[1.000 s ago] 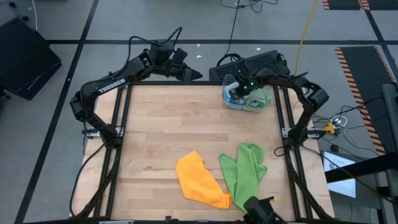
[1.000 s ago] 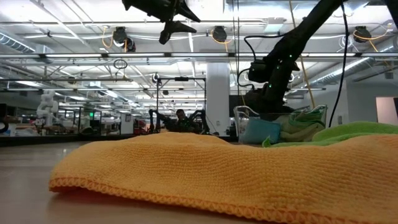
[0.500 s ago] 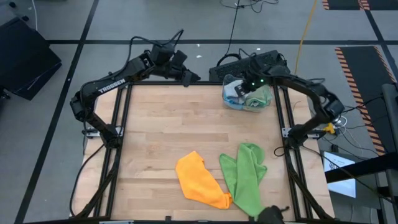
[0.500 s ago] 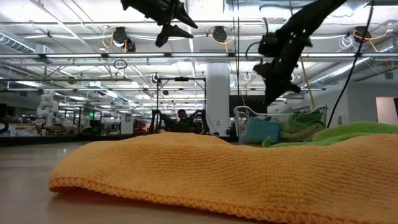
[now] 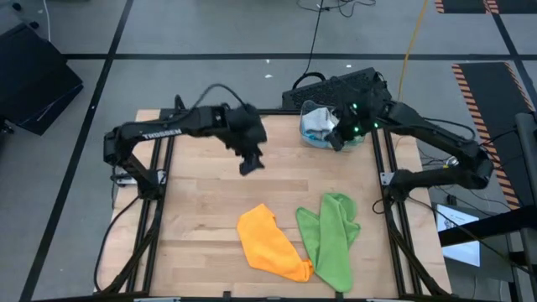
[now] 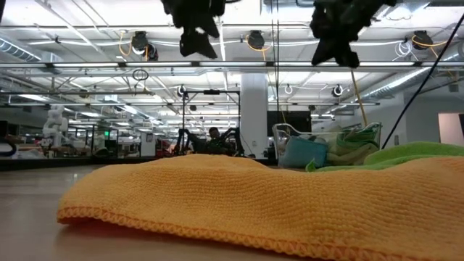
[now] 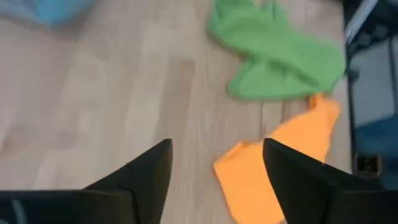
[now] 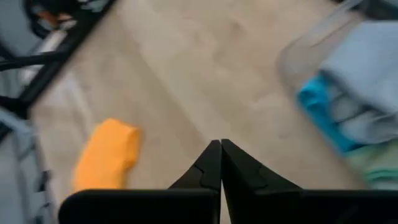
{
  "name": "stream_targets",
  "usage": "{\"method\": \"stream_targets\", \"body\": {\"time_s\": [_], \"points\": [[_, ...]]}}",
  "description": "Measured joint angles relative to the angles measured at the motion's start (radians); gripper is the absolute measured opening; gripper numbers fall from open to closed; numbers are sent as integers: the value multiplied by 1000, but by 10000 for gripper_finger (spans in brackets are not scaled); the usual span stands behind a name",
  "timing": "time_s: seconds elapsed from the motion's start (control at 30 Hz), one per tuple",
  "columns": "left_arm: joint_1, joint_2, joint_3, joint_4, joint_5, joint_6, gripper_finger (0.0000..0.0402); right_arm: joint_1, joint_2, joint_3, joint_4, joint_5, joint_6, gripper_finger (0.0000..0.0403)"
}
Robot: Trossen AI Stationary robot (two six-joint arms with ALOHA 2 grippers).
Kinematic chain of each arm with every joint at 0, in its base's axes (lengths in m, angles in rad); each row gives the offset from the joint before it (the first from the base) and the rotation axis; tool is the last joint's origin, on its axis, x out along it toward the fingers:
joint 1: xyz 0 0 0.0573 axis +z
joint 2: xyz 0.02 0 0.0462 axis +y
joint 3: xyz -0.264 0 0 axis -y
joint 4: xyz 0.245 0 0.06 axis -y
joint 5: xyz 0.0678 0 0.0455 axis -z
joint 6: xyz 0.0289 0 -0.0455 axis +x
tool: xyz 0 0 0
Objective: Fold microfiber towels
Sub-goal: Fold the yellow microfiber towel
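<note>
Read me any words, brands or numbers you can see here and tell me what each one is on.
"TROSSEN": white lettering on the left arm in the high view, only just legible.
No print is legible on the orange towel, the lime green towel or the clear bin.
Nothing else is readable.

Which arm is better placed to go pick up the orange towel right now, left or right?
Probably the left. The left gripper hangs open above the middle of the table, with the orange towel ahead of it in its wrist view. The right gripper is shut, up by the bin at the far corner.
</note>
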Motion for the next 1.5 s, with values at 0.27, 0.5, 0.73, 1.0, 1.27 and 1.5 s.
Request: {"method": "stream_targets", "body": {"time_s": [0.27, 0.5, 0.73, 1.0, 1.27, 1.5], "points": [[-149, 25, -185, 138, 0, -7, 249, 271, -66, 0, -1, 40, 275, 0], [-248, 25, -435, 348, -6, -221, 237, 502, -68, 0, 7, 134, 466, 0], [-341, 25, -630, 616, -31, -341, 233, 646, -67, 0, -24, 314, 602, 0], [-420, 25, -754, 815, -94, -341, 151, 668, -66, 0, -24, 453, 601, 0], [-454, 57, -811, 881, -144, -255, 10, 646, -64, 0, -27, 500, 480, 0], [-450, 117, -802, 922, -78, -316, 4, 646, -64, 0, -52, 501, 423, 0]]}}
